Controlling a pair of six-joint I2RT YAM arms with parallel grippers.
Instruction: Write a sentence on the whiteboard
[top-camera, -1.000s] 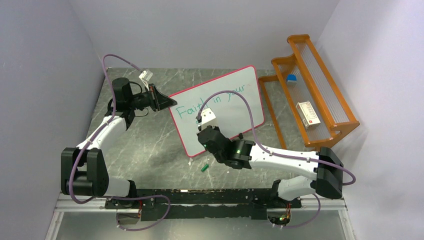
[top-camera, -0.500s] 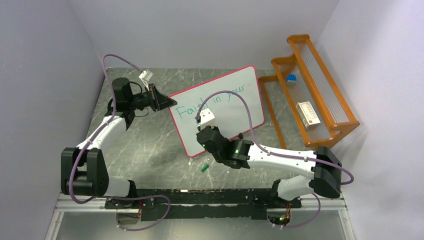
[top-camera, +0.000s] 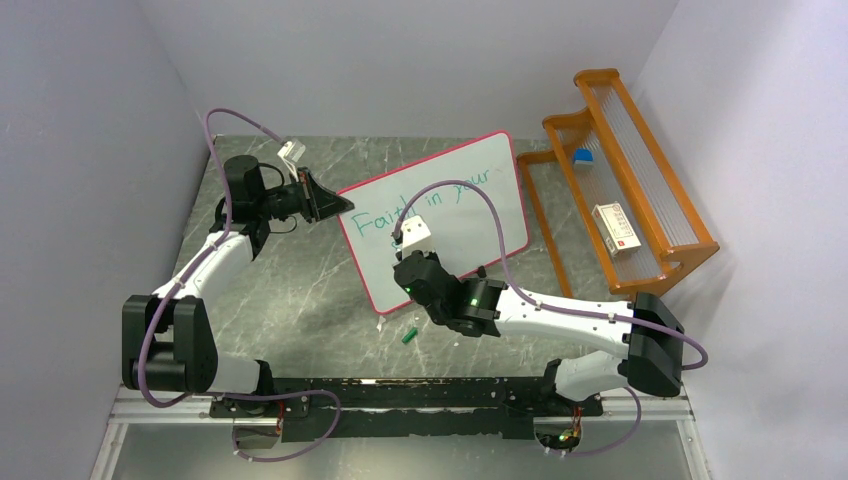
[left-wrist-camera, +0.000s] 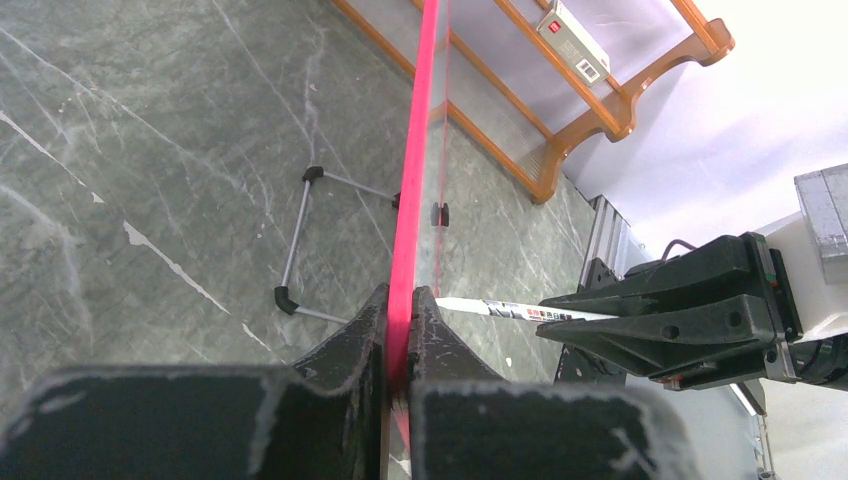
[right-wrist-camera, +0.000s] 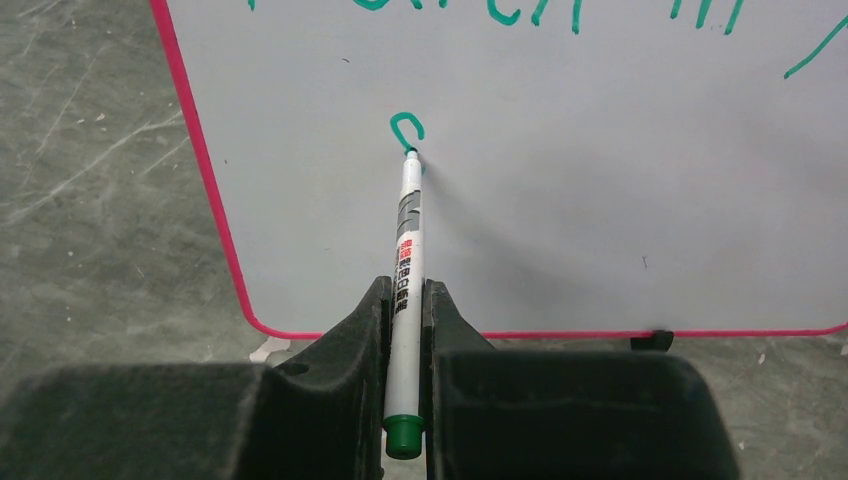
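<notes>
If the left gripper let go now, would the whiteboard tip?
Likely: the whiteboard looks thin and light on a slim wire leg, so the marker could tip it. The left gripper clamps its edge, probably steadying it.

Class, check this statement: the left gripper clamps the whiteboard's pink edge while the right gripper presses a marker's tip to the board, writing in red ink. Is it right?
Not quite: the ink is green. The right wrist view shows the marker in the right gripper touching a green stroke on the whiteboard. The left gripper does clamp the pink edge.
</notes>
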